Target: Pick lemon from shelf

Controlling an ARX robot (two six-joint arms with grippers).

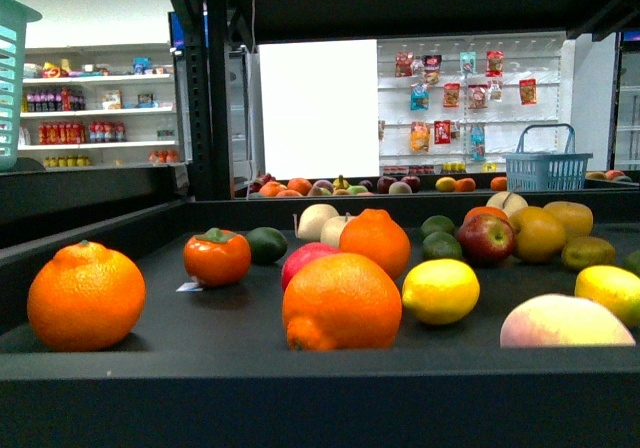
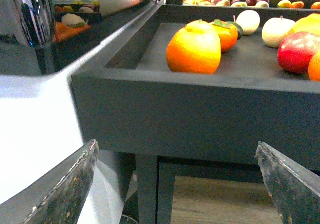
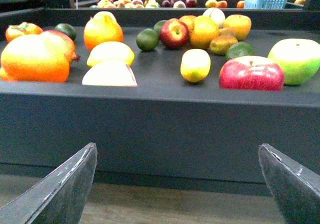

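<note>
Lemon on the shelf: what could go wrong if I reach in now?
The right claw, open, sits below the black shelf tray's raised front wall; a straight reach would likely hit it. The bright yellow oval lemon lies close beside a large round orange, which a wide claw could nudge or grab instead.

Bkgd: white shelves [image 1: 130, 114] w/ bottles [image 1: 58, 100] left, snack pegwall [image 1: 520, 128], blue basket [image 1: 547, 172].
</note>
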